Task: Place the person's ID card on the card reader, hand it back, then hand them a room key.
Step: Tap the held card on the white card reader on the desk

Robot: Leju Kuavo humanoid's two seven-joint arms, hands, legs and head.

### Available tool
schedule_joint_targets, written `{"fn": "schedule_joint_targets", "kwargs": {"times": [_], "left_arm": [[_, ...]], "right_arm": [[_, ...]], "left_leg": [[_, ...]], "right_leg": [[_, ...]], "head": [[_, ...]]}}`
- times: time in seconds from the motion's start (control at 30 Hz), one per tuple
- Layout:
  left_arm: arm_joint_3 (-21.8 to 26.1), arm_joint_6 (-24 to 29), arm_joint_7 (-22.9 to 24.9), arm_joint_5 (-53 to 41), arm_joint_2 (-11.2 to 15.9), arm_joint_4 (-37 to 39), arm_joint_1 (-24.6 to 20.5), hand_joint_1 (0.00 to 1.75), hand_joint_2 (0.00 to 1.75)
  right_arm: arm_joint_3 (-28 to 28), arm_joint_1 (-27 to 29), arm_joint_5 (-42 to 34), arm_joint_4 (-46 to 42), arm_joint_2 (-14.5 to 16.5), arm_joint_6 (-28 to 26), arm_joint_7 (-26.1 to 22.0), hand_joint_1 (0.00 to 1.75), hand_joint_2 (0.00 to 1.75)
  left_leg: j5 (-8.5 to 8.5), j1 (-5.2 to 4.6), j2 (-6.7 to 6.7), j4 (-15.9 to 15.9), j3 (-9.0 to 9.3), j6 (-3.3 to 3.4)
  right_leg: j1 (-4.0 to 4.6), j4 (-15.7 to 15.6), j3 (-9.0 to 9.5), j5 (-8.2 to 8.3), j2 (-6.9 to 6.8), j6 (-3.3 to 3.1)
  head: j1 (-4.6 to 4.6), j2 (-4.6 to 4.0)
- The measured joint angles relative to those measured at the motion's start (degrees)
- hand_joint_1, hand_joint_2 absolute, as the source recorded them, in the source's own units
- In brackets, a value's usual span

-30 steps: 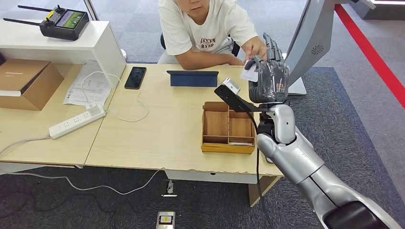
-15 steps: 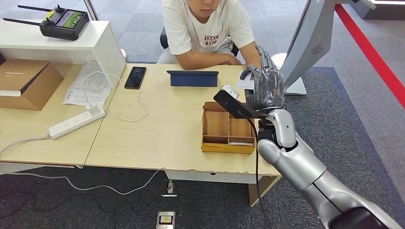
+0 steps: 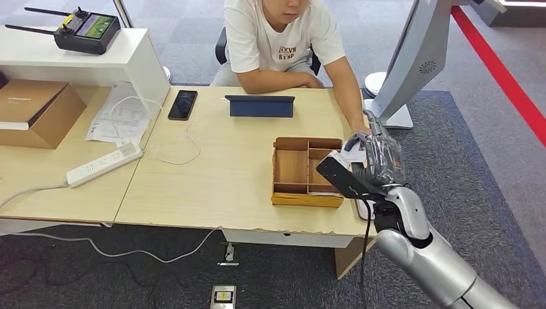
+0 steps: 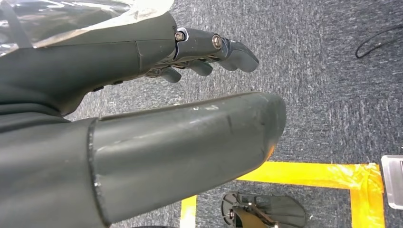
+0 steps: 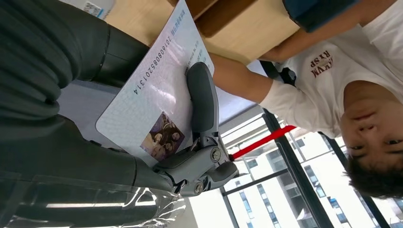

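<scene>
My right hand (image 3: 381,156) hangs low over the table's right end, just right of the wooden tray (image 3: 306,199). It pinches the person's white ID card (image 3: 353,154) between thumb and fingers. In the right wrist view the ID card (image 5: 157,99) shows a small photo and a printed number, with one finger (image 5: 202,97) lying across its face and the hand (image 5: 57,142) behind it. A white card (image 3: 325,188) lies in the tray's front right compartment. A small white object (image 3: 362,210) sits half hidden under my wrist. My left hand (image 4: 95,57) hangs over the carpet with its fingers loosely curled, holding nothing.
A person (image 3: 278,42) in a white T-shirt sits across the table, one forearm (image 3: 348,96) stretched toward my right hand. A blue tablet (image 3: 259,105), a phone (image 3: 182,104) and a power strip (image 3: 103,164) lie on the table (image 3: 219,174). A grey stand (image 3: 412,58) rises at the right.
My right hand has come down and back toward me with the ID card, from beside the person's hand to low next to the tray. The person's hand no longer touches the card.
</scene>
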Motion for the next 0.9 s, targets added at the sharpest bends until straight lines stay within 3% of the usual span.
{"fn": "schedule_joint_targets", "kwargs": {"times": [0.4,0.9], "left_arm": [[0.00,0.00,-0.09,0.31,-0.08,0.00,-0.06,0.00,0.00],[0.00,0.55,0.35,0.78,-0.46,-0.44,-0.24,0.00,0.00]], "right_arm": [[-4.60,7.45,2.86,-3.44,-4.04,2.89,2.09,1.75,1.75],[-7.21,8.24,4.72,4.76,-3.53,2.96,4.00,1.75,1.75]], "left_leg": [[0.00,0.00,0.03,-0.01,0.00,0.00],[0.00,0.00,0.02,-0.02,-0.04,0.00]], "right_leg": [[0.00,0.00,0.01,0.00,0.02,0.00],[0.00,0.00,0.01,0.00,0.02,0.00]], "head": [[0.01,0.00],[-0.01,0.00]]}}
